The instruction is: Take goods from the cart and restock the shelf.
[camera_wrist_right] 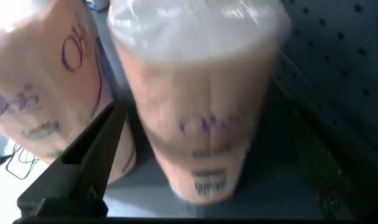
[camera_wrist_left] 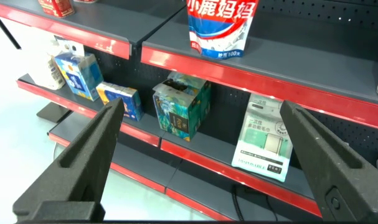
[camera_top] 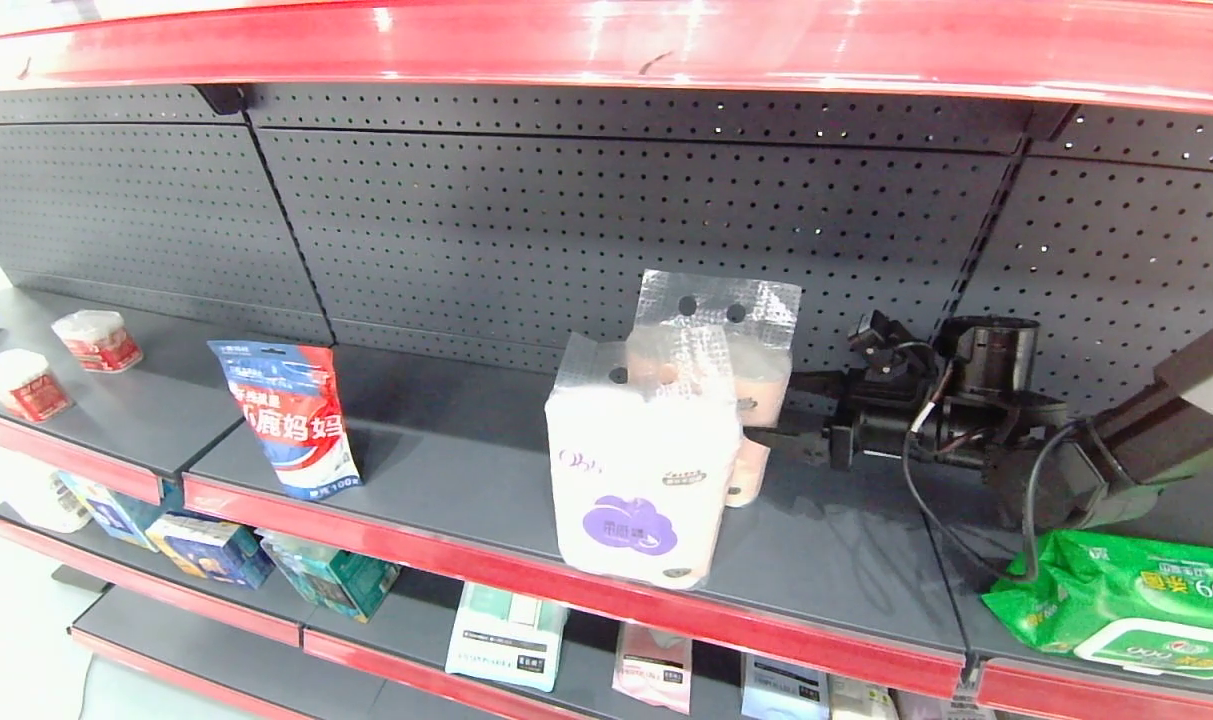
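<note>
Grey shelf (camera_top: 436,450), pegboard back (camera_top: 566,220), left gripper (camera_wrist_left: 202,106) wide, right gripper (camera_wrist_right: 204,115) wide around tissue pack (camera_wrist_right: 201,74)

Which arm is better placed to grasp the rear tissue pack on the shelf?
Right. The right gripper sits on the shelf, open fingers straddling the rear tissue pack; the left gripper hangs open before the lower shelves.

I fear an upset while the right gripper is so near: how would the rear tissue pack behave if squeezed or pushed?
The rear pack looks soft, so it would probably dent under a squeeze. It stands tall and narrow, so a sideways push may tip it toward the front pack. Its glossy film wrap could be slippery.
</note>
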You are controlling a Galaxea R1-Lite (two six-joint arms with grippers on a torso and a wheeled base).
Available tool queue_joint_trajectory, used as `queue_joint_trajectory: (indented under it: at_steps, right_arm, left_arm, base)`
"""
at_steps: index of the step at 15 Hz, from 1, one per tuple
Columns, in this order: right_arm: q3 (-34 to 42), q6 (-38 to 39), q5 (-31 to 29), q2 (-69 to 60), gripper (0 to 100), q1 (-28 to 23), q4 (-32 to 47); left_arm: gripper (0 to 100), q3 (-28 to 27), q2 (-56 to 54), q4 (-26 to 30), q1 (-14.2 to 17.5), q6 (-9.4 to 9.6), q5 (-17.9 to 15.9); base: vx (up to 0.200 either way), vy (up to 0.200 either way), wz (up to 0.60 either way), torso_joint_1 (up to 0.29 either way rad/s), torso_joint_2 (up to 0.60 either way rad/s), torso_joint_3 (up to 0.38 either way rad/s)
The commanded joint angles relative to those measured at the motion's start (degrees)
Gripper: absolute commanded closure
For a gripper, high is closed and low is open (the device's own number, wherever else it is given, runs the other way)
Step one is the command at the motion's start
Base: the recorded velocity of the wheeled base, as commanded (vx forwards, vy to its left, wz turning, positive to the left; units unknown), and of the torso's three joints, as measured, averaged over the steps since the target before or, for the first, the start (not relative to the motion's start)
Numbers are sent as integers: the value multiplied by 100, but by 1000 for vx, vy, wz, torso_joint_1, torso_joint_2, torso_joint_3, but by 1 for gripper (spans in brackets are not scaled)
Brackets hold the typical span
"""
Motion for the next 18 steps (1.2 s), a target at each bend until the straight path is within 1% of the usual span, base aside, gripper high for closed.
queue_joint_trajectory:
  at_steps: [1, 7, 9, 12, 13, 14, 15, 16, 17, 18]
  right_arm:
    - [440, -12, 4, -373, 0, -172, -5]
    - [1125, 14, -13, -1067, 0, -550, -5]
    - [1398, 50, -75, -1384, 0, -761, -5]
    - [1881, 85, -435, -1841, 0, -1007, -14]
    - [1943, 129, -444, -1929, 0, -1060, -14]
    - [2145, 252, -655, -2201, 0, -1201, -14]
    - [2189, 331, -804, -2306, 0, -1245, -14]
    - [2241, 700, -1367, -2588, 0, -1359, -14]
    - [2250, 797, -1499, -2640, 0, -1368, -14]
    - [2285, 1183, -2088, -2860, 0, -1377, -14]
  left_arm:
    - [0, 0, 9, -4, 3, 0, 11]
    - [0, 0, 9, -4, 3, 0, 11]
    - [0, 0, 9, -4, 3, 0, 2]
    - [0, 0, 9, -4, 3, 0, 2]
    - [0, 0, 9, -4, 3, 0, 2]
    - [0, 0, 9, -4, 3, 0, 2]
    - [0, 0, 9, -4, 3, 0, 2]
    - [0, 0, 9, -4, 3, 0, 2]
    - [0, 0, 9, -4, 3, 0, 2]
    - [0, 0, 9, -4, 3, 0, 2]
  base:
    - [0, 0, 0, 0, 0, 0]
    - [0, 0, 0, 0, 0, 0]
    - [0, 0, 0, 0, 0, 0]
    - [0, 0, 0, 0, 0, 0]
    - [0, 0, 0, 0, 0, 0]
    - [0, 0, 0, 0, 0, 0]
    - [0, 0, 0, 0, 0, 0]
    - [0, 0, 0, 0, 0, 0]
    - [0, 0, 0, 0, 0, 0]
    - [0, 0, 0, 0, 0, 0]
